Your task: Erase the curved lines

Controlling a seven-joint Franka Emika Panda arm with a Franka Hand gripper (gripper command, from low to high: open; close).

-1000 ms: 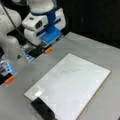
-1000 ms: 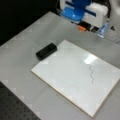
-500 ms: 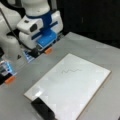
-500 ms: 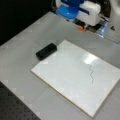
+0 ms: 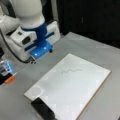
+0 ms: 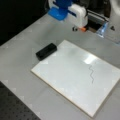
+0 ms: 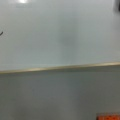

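Above the bare grey tabletop (image 5: 100, 53), off the white board's far edge, the pincer (image 5: 41, 58) hangs from the arm's blue-and-white wrist; in a front view it shows at the top (image 6: 75, 28), beyond the board. Two small dark fingertips (image 5: 51, 50) peek out under the blue mount, apart from each other, but whether the pincer is wide or narrow I cannot tell. It holds nothing and touches nothing.

Nearest to it lies the white board (image 5: 87, 95), flat on the tabletop, seen in both front views (image 6: 62, 75). On the board the curve lines (image 5: 71, 71) remain: one thin dark wavy squiggle, well apart from the pincer, sitting toward the board's right end in a front view (image 6: 91, 74). The wrist view looks down on the board (image 7: 60, 35) and its edge, with a tip of the squiggle (image 7: 1, 33) at the left border.

A black eraser block (image 6: 46, 51) rests on the tabletop just beside the board's left corner; in a front view it lies at the bottom (image 5: 42, 110).
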